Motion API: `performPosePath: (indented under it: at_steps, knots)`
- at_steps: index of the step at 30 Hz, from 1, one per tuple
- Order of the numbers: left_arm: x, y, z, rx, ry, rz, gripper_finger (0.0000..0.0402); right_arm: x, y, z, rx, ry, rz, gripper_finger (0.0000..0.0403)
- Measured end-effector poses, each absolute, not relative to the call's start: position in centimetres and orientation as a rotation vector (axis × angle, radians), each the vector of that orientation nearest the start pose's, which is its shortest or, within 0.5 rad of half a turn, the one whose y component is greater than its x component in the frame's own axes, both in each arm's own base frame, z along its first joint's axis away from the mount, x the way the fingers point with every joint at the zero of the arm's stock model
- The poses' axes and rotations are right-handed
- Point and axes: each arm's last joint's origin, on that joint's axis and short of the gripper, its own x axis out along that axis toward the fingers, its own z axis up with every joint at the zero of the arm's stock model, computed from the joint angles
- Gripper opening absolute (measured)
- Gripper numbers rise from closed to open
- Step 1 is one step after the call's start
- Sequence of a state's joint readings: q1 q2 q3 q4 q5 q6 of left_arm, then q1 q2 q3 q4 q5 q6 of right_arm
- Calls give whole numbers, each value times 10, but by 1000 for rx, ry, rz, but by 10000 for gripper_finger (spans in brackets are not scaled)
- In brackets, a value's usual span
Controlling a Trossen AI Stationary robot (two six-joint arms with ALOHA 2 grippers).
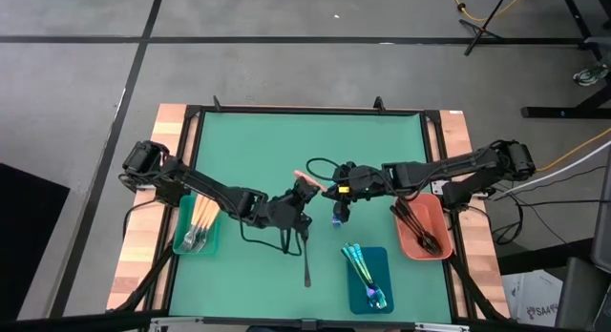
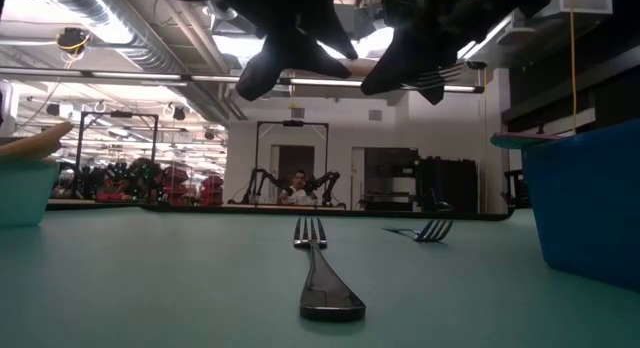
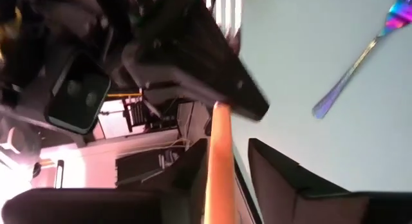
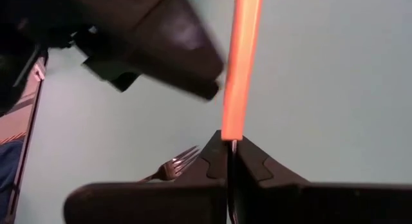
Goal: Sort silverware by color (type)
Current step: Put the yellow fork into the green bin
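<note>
An orange-handled piece of silverware [image 1: 305,176] hangs above the table's middle between both grippers. My right gripper [image 4: 230,147] is shut on it. My left gripper [image 3: 222,179] stands open around the orange handle [image 3: 217,153], with a gap to one finger [image 3: 277,176]; whether the other finger touches it, I cannot tell. A black fork [image 1: 306,260] lies flat on the green mat below my left gripper. An iridescent blue piece [image 1: 337,217] lies on the mat under my right gripper. My right gripper pinches the metal neck just past the end of the orange handle [image 4: 232,135] between its two shut fingers. The handle runs straight on from the fingers toward my left gripper. The piece is lifted clear of the table.
A teal tray [image 1: 181,244] at the left holds orange-handled pieces. A blue tray [image 1: 382,260] at the front holds iridescent ones, and a salmon tray [image 1: 441,217] at the right holds dark ones. The mat's far half is bare. A person sits far behind the table.
</note>
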State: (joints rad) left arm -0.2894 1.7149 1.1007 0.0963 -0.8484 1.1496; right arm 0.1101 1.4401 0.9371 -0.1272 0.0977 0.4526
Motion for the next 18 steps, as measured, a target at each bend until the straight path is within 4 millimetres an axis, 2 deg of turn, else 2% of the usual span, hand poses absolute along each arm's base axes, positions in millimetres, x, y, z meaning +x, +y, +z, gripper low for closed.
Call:
performPosePath:
  at_steps: [6, 18]
  knots:
    - [360, -84, 232, 1369, 709, 259, 141, 306, 30, 243, 366, 612, -150, 0]
    - [351, -99, 234, 1246, 725, 505, 146, 306, 28, 243, 338, 593, -217, 0]
